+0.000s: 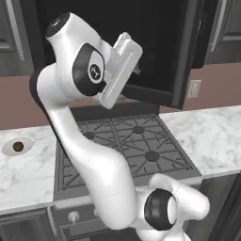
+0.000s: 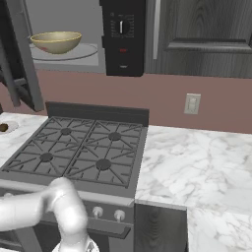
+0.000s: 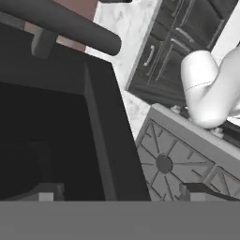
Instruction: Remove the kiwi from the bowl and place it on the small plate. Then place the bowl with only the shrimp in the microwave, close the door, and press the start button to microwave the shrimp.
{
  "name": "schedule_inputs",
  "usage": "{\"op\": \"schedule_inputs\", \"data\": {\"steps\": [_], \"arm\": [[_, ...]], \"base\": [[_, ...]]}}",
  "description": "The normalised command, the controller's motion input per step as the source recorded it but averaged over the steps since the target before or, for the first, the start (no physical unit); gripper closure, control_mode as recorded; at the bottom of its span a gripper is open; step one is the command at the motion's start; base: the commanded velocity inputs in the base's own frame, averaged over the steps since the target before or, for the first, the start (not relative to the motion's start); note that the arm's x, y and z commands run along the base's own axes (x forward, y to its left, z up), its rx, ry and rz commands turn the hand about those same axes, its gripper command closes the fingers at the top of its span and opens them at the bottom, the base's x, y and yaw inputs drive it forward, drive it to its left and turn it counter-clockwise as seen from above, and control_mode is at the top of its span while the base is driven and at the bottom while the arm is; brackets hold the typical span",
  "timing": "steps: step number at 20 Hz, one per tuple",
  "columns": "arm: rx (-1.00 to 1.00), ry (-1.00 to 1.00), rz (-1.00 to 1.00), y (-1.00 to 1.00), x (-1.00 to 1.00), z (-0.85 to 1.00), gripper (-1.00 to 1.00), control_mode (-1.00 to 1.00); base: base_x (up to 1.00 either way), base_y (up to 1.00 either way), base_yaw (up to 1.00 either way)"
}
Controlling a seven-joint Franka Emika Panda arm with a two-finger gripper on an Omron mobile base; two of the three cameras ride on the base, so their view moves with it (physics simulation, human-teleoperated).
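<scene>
Right base view: tan-gold bowl (image 2: 56,42) on the microwave (image 2: 88,34) turntable, end effector (image 3: 117,192) fingers seemingly spread beside the door (image 3: 61,126).

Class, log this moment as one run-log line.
kiwi: on small plate | bowl: in microwave | door: open | gripper: at door, state unclear

There is one microwave (image 2: 83,34) with one door (image 1: 141,52) and one bar handle (image 3: 65,26). One bowl (image 2: 56,42) sits inside it. One small plate (image 1: 17,147) carries one kiwi (image 1: 18,146). One stove (image 2: 78,152) has four burners. One wall outlet (image 2: 192,104) is visible.
</scene>
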Motion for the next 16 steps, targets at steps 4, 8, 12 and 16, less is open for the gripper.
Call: {"op": "schedule_inputs", "data": {"steps": [4, 8, 12, 16], "arm": [[0.14, -0.15, 0.51, -0.7, 0.75, 0.0, -1.0, -1.0], [0.12, -0.33, 0.54, -0.52, 0.66, 0.0, -1.0, -1.0], [0.07, -0.24, 0.5, -0.36, 0.58, 0.07, -1.0, -1.0], [0.07, -0.07, 0.4, -0.2, 0.81, 0.05, -1.0, -1.0]], "base": [[0.0, 0.0, 0.0], [0.0, 0.0, 0.0], [0.0, 0.0, 0.0], [0.0, 0.0, 0.0]]}}
